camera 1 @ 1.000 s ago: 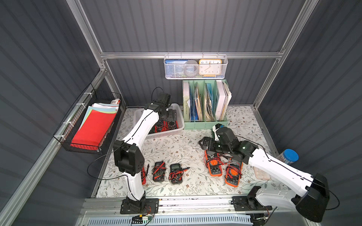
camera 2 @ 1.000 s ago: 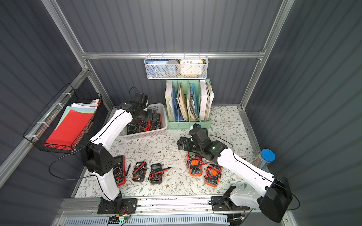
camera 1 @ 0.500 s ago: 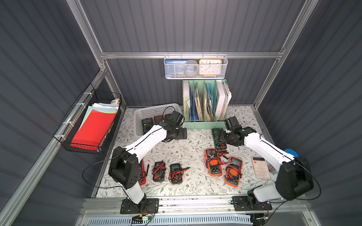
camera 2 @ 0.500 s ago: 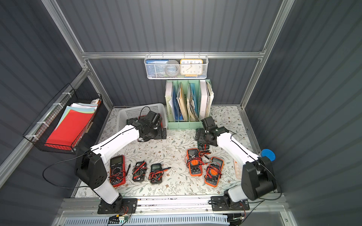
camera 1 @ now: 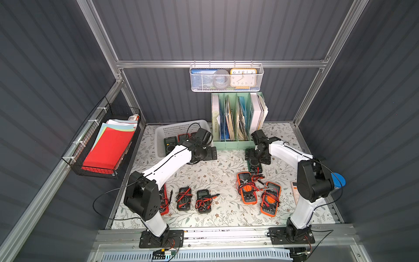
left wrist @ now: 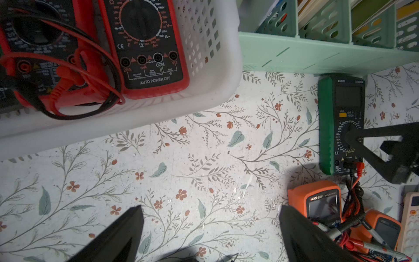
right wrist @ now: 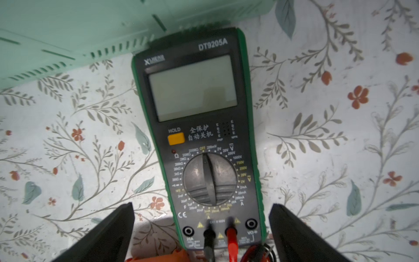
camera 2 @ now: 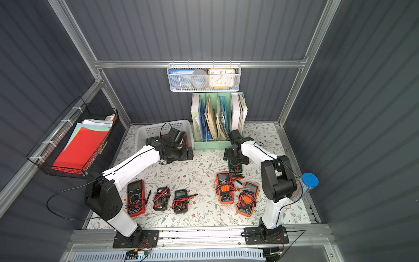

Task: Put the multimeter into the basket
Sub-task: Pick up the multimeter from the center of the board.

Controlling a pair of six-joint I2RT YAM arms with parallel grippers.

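Multimeter (right wrist: 197,136) lies under the right hand (right wrist: 201,205), between its wide-spread fingers (right wrist: 108,233).

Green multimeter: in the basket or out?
Out. The green multimeter lies face-up on the table by the file rack, outside the basket.

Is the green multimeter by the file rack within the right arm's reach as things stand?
Probably yes: the right gripper hovers open directly over the green multimeter, jaws either side of its lower end, nothing between.
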